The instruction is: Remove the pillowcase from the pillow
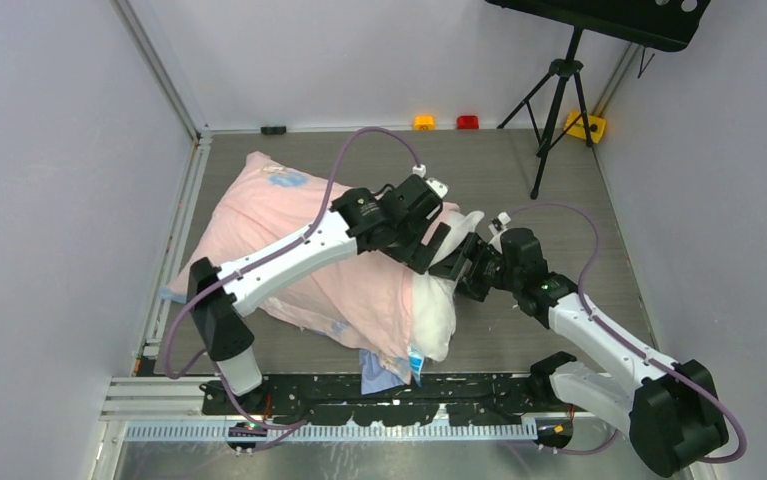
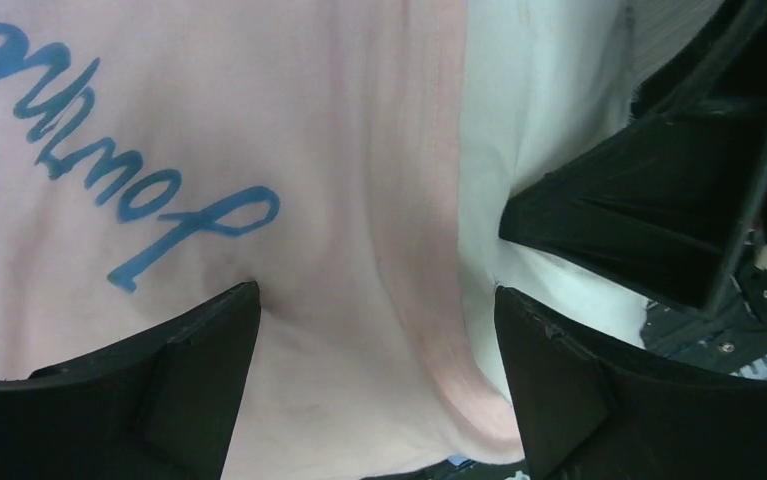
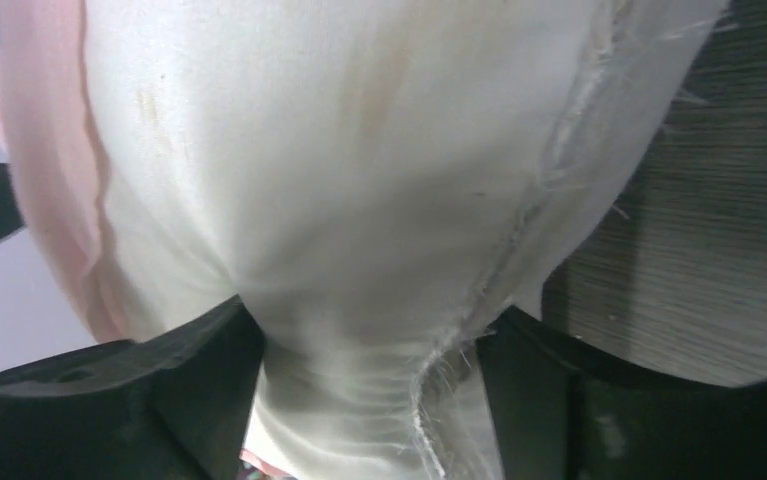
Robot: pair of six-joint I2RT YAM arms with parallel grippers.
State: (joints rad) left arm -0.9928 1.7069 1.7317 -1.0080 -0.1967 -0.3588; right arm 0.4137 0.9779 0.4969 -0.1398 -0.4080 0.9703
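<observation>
The pink pillowcase with blue writing covers most of the pillow and lies slanted across the table. The white pillow sticks out bare at its right end, with a small blue-and-white tag at its near edge. My left gripper is open, its fingers pressed down on the pink cloth with the pillowcase's hem between them and the white pillow just beyond. My right gripper is closing on a bunched corner of the pillow. Pink cloth shows at the left of the right wrist view.
A black tripod stands at the back right. Small orange, red and yellow objects sit along the back wall. A blue cloth edge hangs near the front rail. Walls close both sides. The two grippers are almost touching.
</observation>
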